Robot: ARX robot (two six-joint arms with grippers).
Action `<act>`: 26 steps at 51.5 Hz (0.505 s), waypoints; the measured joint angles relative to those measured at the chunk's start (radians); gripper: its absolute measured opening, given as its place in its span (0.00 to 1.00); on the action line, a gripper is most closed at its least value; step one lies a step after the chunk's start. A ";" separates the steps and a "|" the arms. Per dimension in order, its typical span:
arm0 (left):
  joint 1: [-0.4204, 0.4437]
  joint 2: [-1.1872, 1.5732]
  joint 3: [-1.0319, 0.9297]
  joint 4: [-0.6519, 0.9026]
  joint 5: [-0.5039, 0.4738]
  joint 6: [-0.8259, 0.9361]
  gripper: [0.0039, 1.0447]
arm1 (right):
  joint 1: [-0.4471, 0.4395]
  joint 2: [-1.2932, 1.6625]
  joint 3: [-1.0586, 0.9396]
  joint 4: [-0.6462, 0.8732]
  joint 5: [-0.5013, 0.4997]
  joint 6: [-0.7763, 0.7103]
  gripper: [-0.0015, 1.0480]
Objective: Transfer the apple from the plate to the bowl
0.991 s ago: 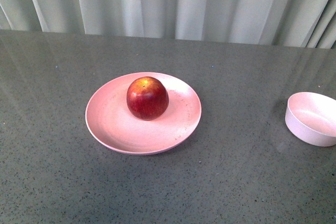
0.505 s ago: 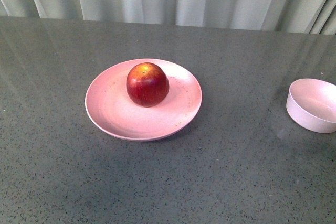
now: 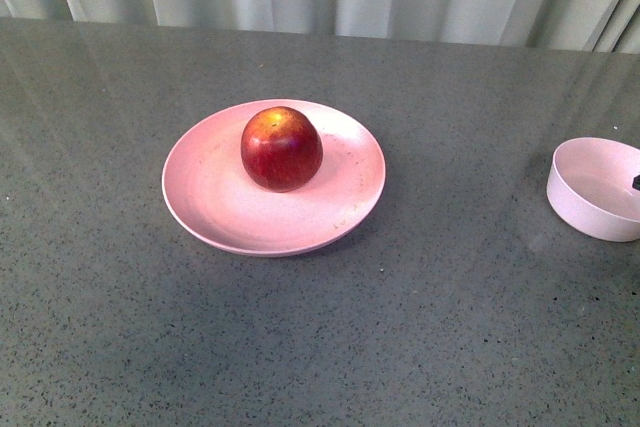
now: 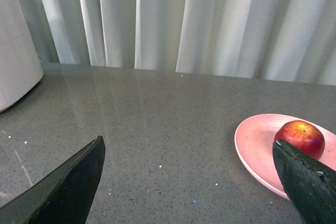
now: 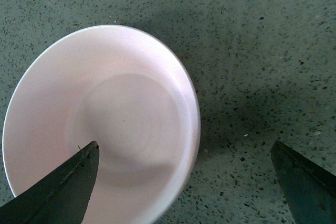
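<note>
Currently, glossy dark-red apple [image 3: 281, 148] sits on wide pink plate [image 3: 215, 209], centre; pale deep bowl [image 3: 590, 209] right edge; your left gripper [image 4: 187, 144], right gripper [image 5: 184, 145] agape.

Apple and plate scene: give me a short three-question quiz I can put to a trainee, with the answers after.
1. True or false: the apple sits on the plate.
2. What does the bowl hold? A) the apple B) nothing C) a spoon
3. Fill the gap: in the right wrist view, the right tool hangs above the bowl's rim and is ____ (open or shut).

Key: 1 true; 2 B; 3 open.
</note>
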 joint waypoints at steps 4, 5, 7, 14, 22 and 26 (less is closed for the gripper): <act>0.000 0.000 0.000 0.000 0.000 0.000 0.92 | 0.004 0.014 0.010 -0.001 0.000 0.010 0.91; 0.000 0.000 0.000 0.000 0.000 0.000 0.92 | 0.006 0.019 0.014 -0.002 0.000 0.014 0.91; 0.000 0.000 0.000 0.000 0.000 0.000 0.92 | 0.009 0.027 0.020 -0.002 0.000 0.020 0.91; 0.000 0.000 0.000 0.000 0.000 0.000 0.92 | 0.019 0.048 0.035 -0.008 0.004 0.036 0.77; 0.000 0.000 0.000 0.000 0.000 0.000 0.92 | 0.030 0.072 0.049 -0.017 0.016 0.053 0.57; 0.000 0.000 0.000 0.000 0.000 0.000 0.92 | 0.037 0.079 0.053 -0.024 0.019 0.061 0.47</act>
